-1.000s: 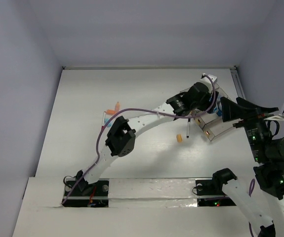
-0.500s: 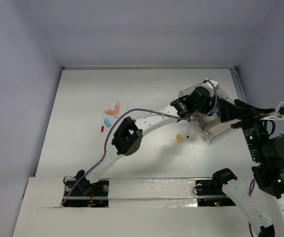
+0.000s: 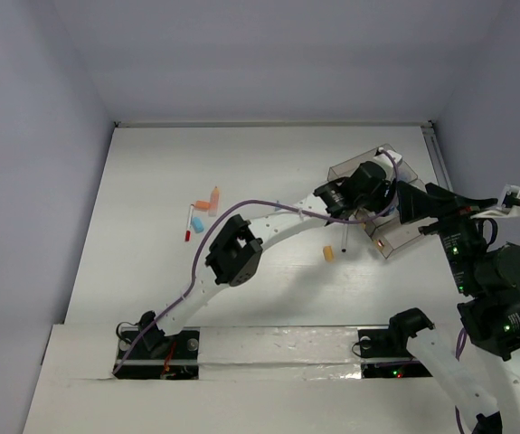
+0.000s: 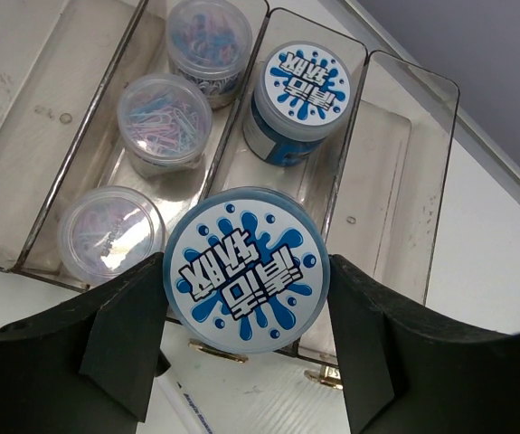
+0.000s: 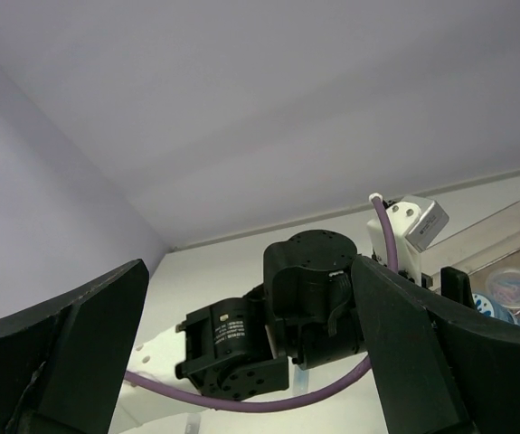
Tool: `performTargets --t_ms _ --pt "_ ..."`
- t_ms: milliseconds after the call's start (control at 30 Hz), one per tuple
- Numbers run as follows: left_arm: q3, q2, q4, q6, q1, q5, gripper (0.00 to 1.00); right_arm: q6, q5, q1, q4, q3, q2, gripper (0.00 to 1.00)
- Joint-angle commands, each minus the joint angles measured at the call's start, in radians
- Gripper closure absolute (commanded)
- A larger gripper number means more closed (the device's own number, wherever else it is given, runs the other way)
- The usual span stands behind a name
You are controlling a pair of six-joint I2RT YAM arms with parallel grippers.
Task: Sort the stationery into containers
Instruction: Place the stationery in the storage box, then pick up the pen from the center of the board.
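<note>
The left jaws are clamped on a blue-lidded jar (image 4: 246, 269), one black finger (image 4: 124, 344) pressed to each side of its lid. The jar hangs over one end of the clear tray (image 4: 395, 181), above the compartment in which a second blue-lidded jar (image 4: 305, 90) already stands further along. Whether the held jar touches the tray floor cannot be told. In the next compartment three clear jars of coloured paper clips (image 4: 165, 122) stand in a row. The compartment on the other side of the blue jars shows only bare plastic, as does the one beyond the clip jars.

From the top view the left arm (image 3: 278, 221) reaches across the surface (image 3: 151, 163) to the tray, and the right arm (image 3: 477, 262) comes in from the tray's right side. The right jaws stand wide apart with nothing between them, their fingers (image 5: 70, 353) framing the left arm's wrist just beside the tray.

The thin white pen (image 3: 345, 238) lies on the surface just left of the tray, and the tiny orange stub (image 3: 329, 254) near it, a little further from the tray. Well to the left of the tray lie the orange stick (image 3: 212, 196), the light-blue stick (image 3: 200, 221) and the red marker (image 3: 189, 226), close together
</note>
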Motion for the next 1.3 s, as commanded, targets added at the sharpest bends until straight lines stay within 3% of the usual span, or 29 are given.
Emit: performTargets --t_ms 0,400,733,900,1067,1200,1267 --pt "0.034 -0.025 0.05 0.018 -0.014 0.007 0.65 -0.01 0.009 0.009 0.04 0.002 0.007 0.0" --pt "0.031 -0.013 0.024 0.035 -0.014 -0.002 0.63 0.001 0.011 0.009 0.046 -0.012 0.01 0.0" --pt "0.042 -0.04 0.027 0.056 -0.014 0.002 0.17 0.006 0.009 0.009 0.05 -0.016 0.016 0.0" --pt "0.046 -0.068 0.03 0.062 -0.014 0.007 0.04 0.01 0.004 0.009 0.052 -0.01 0.021 0.0" --pt "-0.007 -0.19 0.05 0.065 -0.003 -0.019 0.01 -0.008 0.011 0.009 0.046 0.003 0.025 0.0" --pt "-0.151 -0.365 0.119 0.033 0.067 -0.039 0.01 -0.028 0.003 0.009 0.034 0.017 0.039 0.0" --pt "-0.292 -0.505 0.169 0.003 0.122 -0.055 0.01 -0.052 -0.011 0.009 0.035 0.016 0.048 0.0"
